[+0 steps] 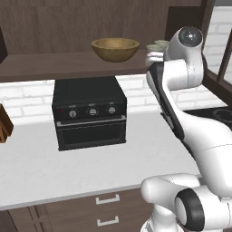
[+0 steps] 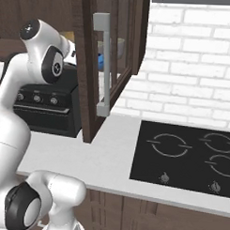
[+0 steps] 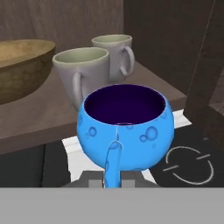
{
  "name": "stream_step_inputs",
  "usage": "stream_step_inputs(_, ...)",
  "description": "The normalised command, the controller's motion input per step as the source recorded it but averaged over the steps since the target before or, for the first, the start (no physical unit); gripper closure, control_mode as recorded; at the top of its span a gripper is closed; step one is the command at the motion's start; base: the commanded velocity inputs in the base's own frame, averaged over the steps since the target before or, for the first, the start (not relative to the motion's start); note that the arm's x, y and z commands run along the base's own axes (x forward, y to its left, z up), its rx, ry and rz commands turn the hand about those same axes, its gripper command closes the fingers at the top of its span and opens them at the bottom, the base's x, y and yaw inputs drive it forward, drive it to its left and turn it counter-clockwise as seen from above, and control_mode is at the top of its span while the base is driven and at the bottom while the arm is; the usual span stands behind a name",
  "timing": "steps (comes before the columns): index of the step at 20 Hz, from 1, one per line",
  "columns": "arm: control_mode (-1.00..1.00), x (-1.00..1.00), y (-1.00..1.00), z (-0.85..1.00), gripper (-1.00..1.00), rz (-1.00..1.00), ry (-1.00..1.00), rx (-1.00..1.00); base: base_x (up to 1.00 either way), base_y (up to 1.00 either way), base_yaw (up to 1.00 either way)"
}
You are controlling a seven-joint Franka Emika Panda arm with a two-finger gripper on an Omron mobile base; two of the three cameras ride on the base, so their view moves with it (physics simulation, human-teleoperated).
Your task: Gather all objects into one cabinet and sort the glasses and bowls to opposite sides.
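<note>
blue mug held at the cabinet's edge

in the hand view, the gripper [image 3: 113, 175] is clamped on the handle of the small blue mug [image 3: 126, 127], the handle reaching up the mug's outer wall. the mug hangs upright, dark inside showing, just in front of the shelf [image 3: 52, 120] of the dark wood cabinet [image 2: 90, 69]. beyond it on the shelf stand two pale mugs: the nearer mug [image 3: 83, 74] with its handle turned toward the camera, and the farther mug [image 3: 114, 54] behind it with its handle to the right. the two stand close together, and whether they touch cannot be told. to their left sits the wide wooden bowl [image 3: 22, 70], apart from the mugs. from the left base view the same wooden bowl [image 1: 115, 49] rests on the shelf above a black toaster oven [image 1: 89, 111] on the white counter [image 1: 68, 167]. the right base view shows the glass-paned door [image 2: 111, 65] swung open, with a black cooktop [image 2: 186, 157] set in the counter to its right.
</note>
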Motion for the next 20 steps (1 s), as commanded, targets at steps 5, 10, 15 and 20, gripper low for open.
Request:
stream_step_inputs(5,-1.0,0.25,-0.28,0.0,1.0,0.0,0.0,0.0,0.0,0.0,0.0)
stream_step_inputs(10,-1.0,0.34,-0.27,0.0,1.0,0.0,0.0,0.0,0.0,0.0,0.0)
stream_step_inputs(15,-1.0,0.26,-0.08,0.0,1.0,0.0,0.0,0.0,0.0,0.0,0.0)
stream_step_inputs(20,-1.0,0.22,0.0,0.0,1.0,-0.01,0.0,0.0,0.0,0.0,0.0)
